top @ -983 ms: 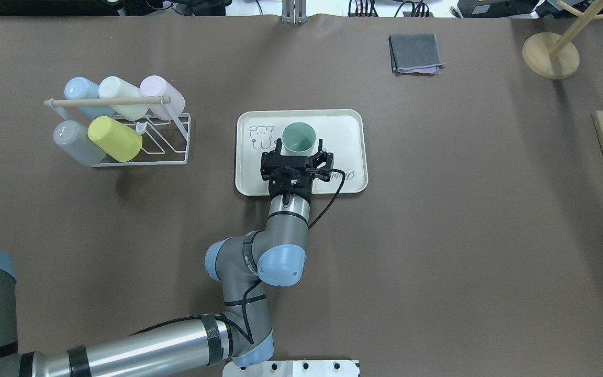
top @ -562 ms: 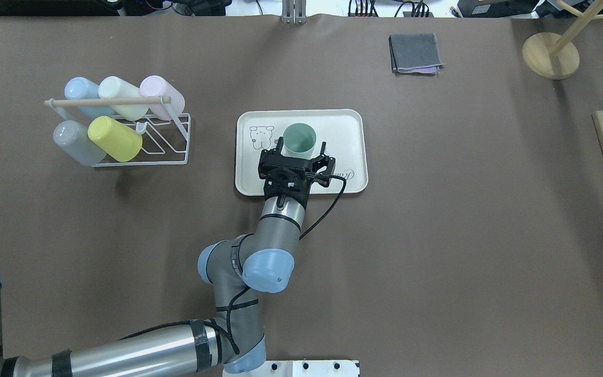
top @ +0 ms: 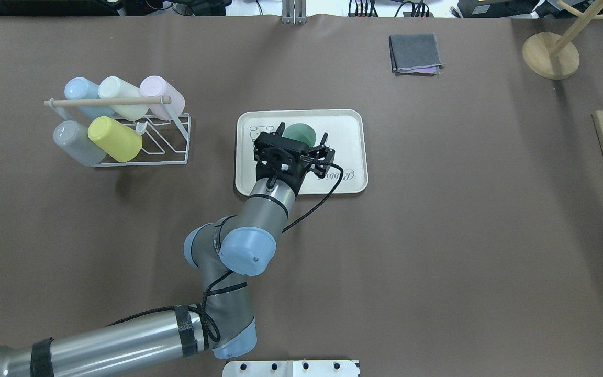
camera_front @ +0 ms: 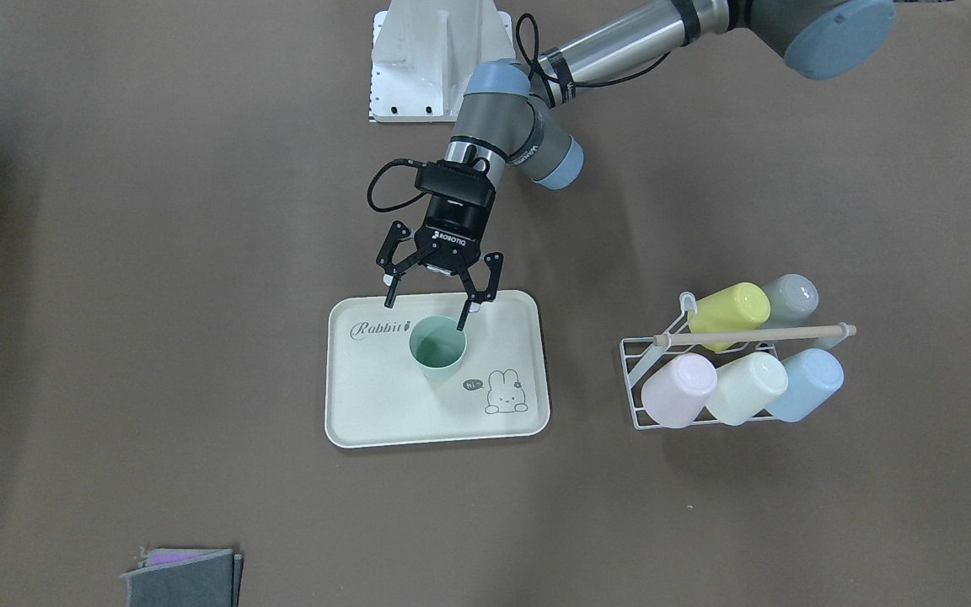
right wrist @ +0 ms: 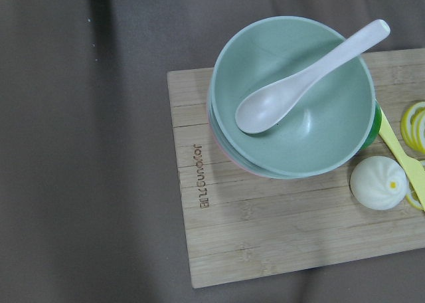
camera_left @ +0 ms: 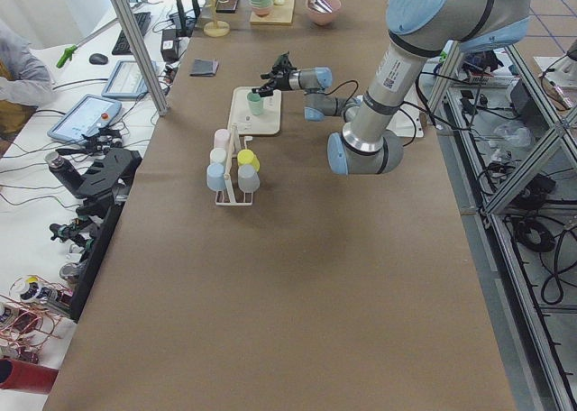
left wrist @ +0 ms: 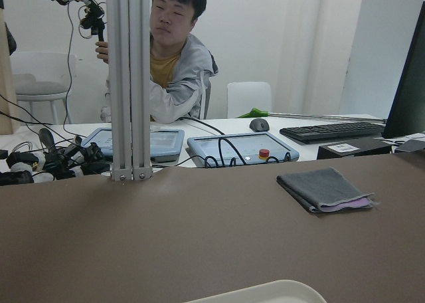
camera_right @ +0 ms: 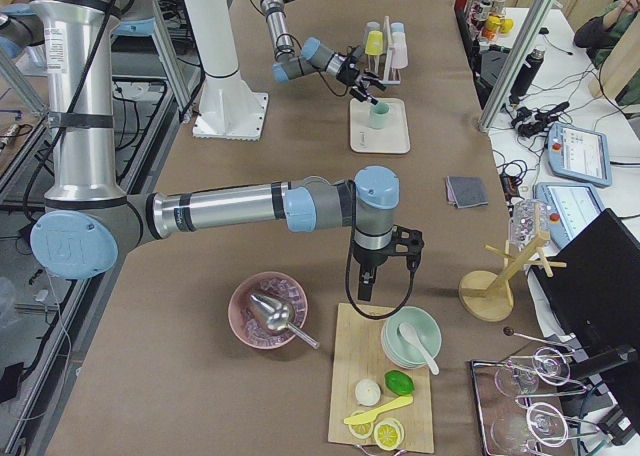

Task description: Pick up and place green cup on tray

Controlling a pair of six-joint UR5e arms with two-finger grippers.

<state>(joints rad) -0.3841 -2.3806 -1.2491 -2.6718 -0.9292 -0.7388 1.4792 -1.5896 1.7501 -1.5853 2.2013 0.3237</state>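
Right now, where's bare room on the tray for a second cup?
Bare: the tray patch bounded by the Rabbit script, the green cup, the bunny and the operator-side rim. Crowded: robot-side rim, where the open left gripper hangs by the cup.

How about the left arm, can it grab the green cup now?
Probably yes: the left gripper hangs open close by the green cup, which stands upright on the tray, with nothing between them.
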